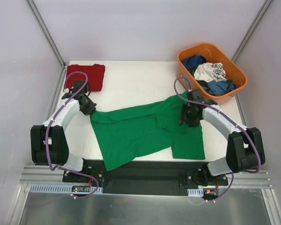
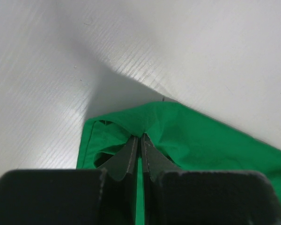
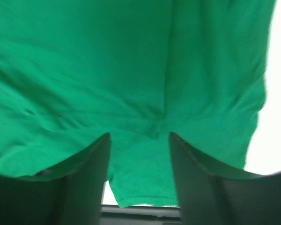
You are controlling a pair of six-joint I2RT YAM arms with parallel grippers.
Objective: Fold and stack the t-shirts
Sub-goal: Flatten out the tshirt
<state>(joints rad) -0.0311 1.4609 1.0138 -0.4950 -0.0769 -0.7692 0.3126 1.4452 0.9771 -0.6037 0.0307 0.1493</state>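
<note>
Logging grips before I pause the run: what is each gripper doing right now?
Left gripper: shut on an edge of the green t-shirt.
Right gripper: open, just above the green t-shirt, gripping nothing.

Left pincer (image 2: 140, 137) closed tight, right pincer (image 3: 139, 137) with jaws apart, both arms outstretched, elbows outward.

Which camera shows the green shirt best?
The top view: the whole green shirt lies spread, rumpled, across the table. The left wrist view shows only a corner pinched in the shut left gripper; the right wrist view shows only close-up cloth beyond the open right gripper.
</note>
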